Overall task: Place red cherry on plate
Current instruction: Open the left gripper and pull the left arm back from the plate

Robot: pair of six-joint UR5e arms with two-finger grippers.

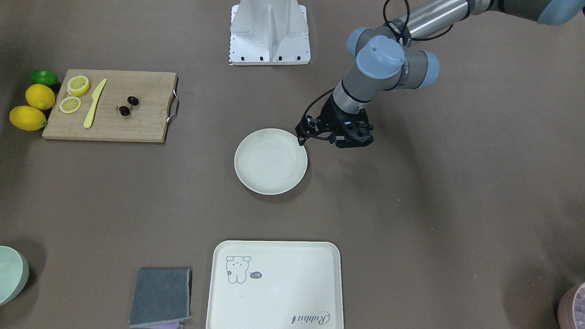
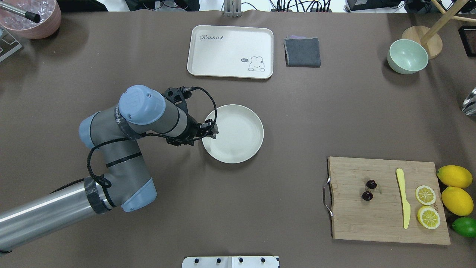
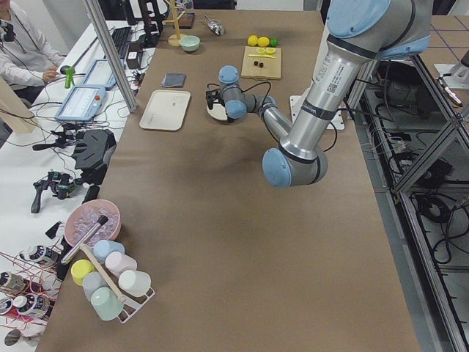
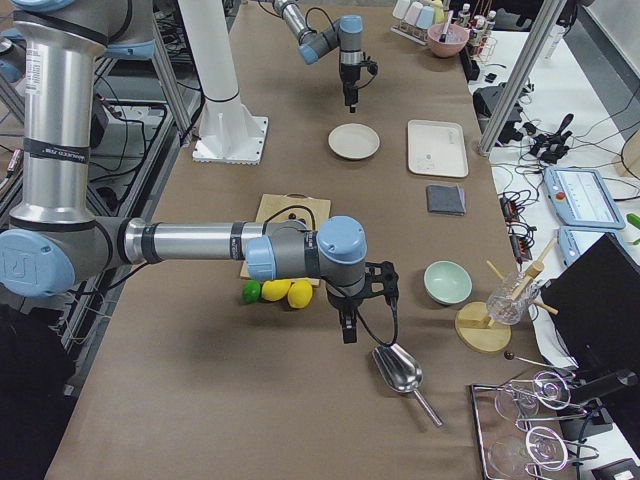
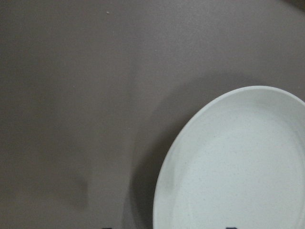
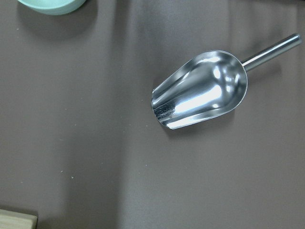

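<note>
Two dark red cherries [image 2: 371,184] [image 2: 367,195] lie close together on the wooden cutting board [image 2: 372,227], also in the front-facing view as the cherries [image 1: 133,100]. The round off-white plate [image 2: 238,136] sits empty mid-table. My left gripper [image 2: 212,131] hangs over the plate's rim on the robot's left side, nothing in it. The left wrist view shows the plate [image 5: 238,167] and two fingertips far apart at the bottom edge, so it is open. My right gripper [image 4: 347,332] points down near the board; I cannot tell its state.
A yellow knife [image 2: 403,197], two lemon slices [image 2: 425,195], lemons [image 2: 454,176] and a lime [image 2: 465,226] are on or next to the board. A cream tray [image 2: 230,48], grey cloth [image 2: 302,52] and mint bowl [image 2: 407,56] line the far edge. A metal scoop [image 6: 200,90] lies under the right wrist.
</note>
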